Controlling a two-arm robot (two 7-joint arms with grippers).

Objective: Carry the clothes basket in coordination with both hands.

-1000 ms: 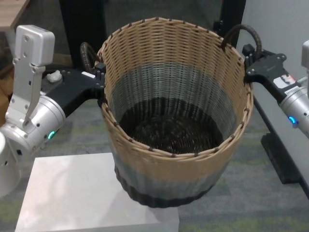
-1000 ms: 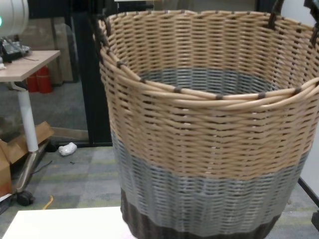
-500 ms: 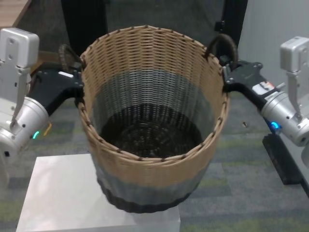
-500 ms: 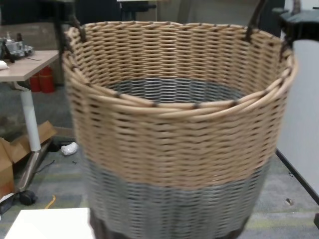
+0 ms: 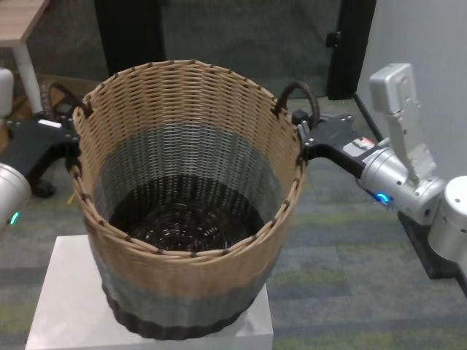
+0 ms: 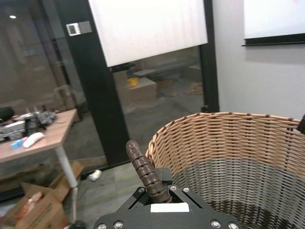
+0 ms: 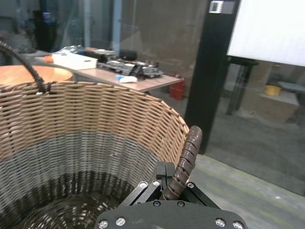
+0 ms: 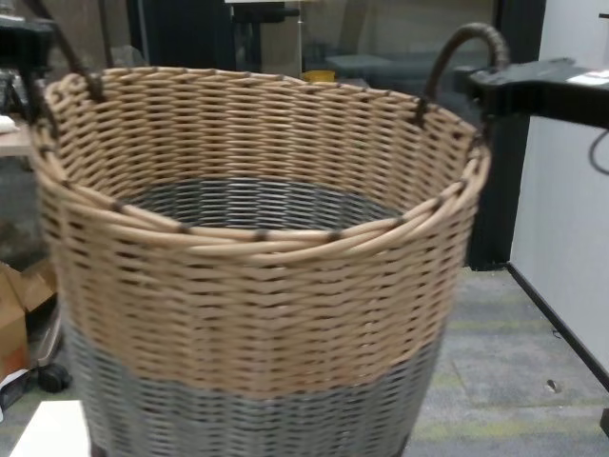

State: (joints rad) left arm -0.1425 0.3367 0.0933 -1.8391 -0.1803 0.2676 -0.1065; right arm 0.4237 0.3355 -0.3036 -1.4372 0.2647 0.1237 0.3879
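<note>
The clothes basket (image 5: 182, 182) is a large round wicker one with tan, grey and dark brown bands, and it is empty. My left gripper (image 5: 69, 138) is shut on its left dark loop handle (image 6: 143, 171). My right gripper (image 5: 303, 138) is shut on its right loop handle (image 7: 186, 157). The basket hangs upright between both arms, with its base over a white pedestal (image 5: 66, 306); I cannot tell whether it touches. In the chest view the basket (image 8: 257, 314) fills the picture, and the right gripper (image 8: 490, 90) holds the right handle (image 8: 457, 52).
A wooden desk (image 5: 22, 18) stands at the far left, and a cardboard box (image 8: 9, 314) lies on the floor below it. A black pillar (image 5: 350, 44) and a white wall are at the right. Grey carpet surrounds the pedestal.
Both grippers have carried the basket steadily to the left, still shut on its handles. The right arm has come further into the head view and the left arm has moved towards the edge.
</note>
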